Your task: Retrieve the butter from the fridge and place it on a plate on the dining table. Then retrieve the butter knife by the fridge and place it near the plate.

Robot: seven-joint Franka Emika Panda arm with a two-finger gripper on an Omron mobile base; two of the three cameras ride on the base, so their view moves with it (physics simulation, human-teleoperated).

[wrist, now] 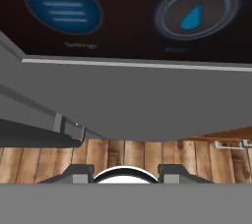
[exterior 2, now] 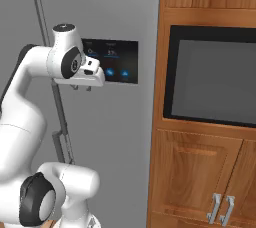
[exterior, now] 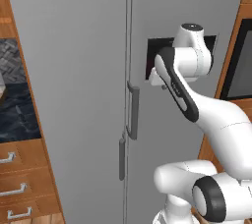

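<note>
The grey two-door fridge point(exterior: 78, 70) stands shut before me, its doors meeting at a thin vertical seam. The right door carries a bar handle point(exterior: 133, 112) and the left door a lower one point(exterior: 121, 159). My gripper point(exterior 2: 81, 88) hangs open and pointing down, close in front of the right door, right at the dark touch panel point(exterior 2: 117, 62). In the hand view the gripper point(wrist: 125, 171) has its two tips spread wide, with nothing between them. A handle point(wrist: 39, 134) runs off to the left there, under the panel point(wrist: 128, 12). Butter, plate, dining table and butter knife are out of view.
A wooden cabinet with a dark built-in appliance point(exterior 2: 215, 77) borders the fridge on the right, with handled doors point(exterior 2: 220, 207) beneath. Wooden drawers point(exterior: 19, 179) and a dark marbled wall point(exterior: 15, 110) lie to the left. Wooden floor point(wrist: 147, 154) lies below.
</note>
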